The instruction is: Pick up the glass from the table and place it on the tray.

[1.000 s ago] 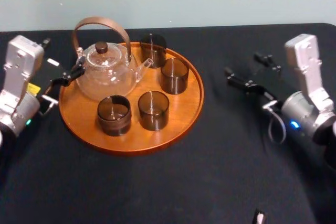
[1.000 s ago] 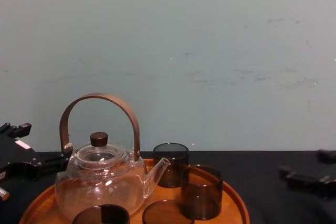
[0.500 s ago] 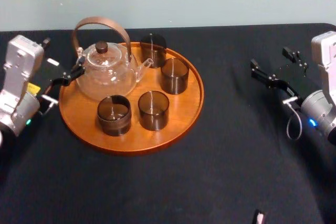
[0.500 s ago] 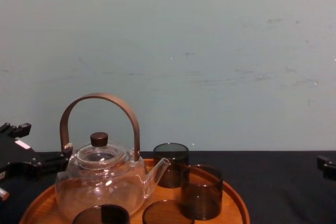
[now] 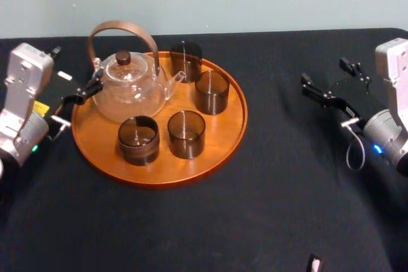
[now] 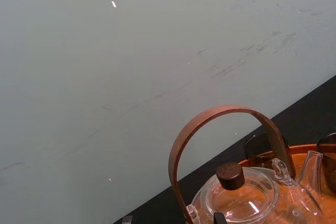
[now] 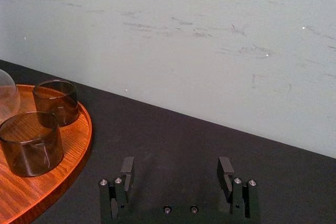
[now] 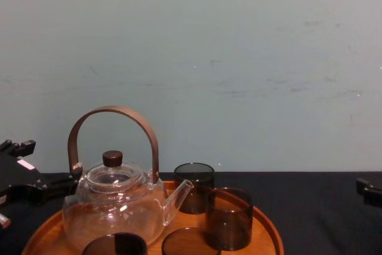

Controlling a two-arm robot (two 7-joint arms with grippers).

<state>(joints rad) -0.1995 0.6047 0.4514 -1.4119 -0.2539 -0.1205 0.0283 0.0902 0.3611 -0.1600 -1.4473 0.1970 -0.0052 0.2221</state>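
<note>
The round orange-brown tray (image 5: 224, 133) lies left of centre on the black table. Several dark smoky glasses stand upright on it: one at the back (image 5: 186, 59), one to the right (image 5: 211, 92), and a pair at the front (image 5: 186, 134) (image 5: 138, 139). I see no glass on the bare tablecloth. My right gripper (image 5: 325, 73) hovers open and empty over the cloth, well right of the tray. The right wrist view shows its fingers (image 7: 127, 167) wide apart with two glasses (image 7: 31, 142) beyond. My left gripper (image 5: 75, 68) stays open beside the tray's left rim, holding nothing.
A glass teapot (image 5: 129, 87) with a brown arched handle (image 5: 121, 27) takes up the tray's back left, right next to the left gripper. A small pale object (image 5: 313, 264) lies at the table's front edge. A grey-green wall (image 8: 239, 58) rises behind the table.
My right gripper has pulled back to the right, away from the tray, then settled. The left arm, the glasses and the teapot have stayed put.
</note>
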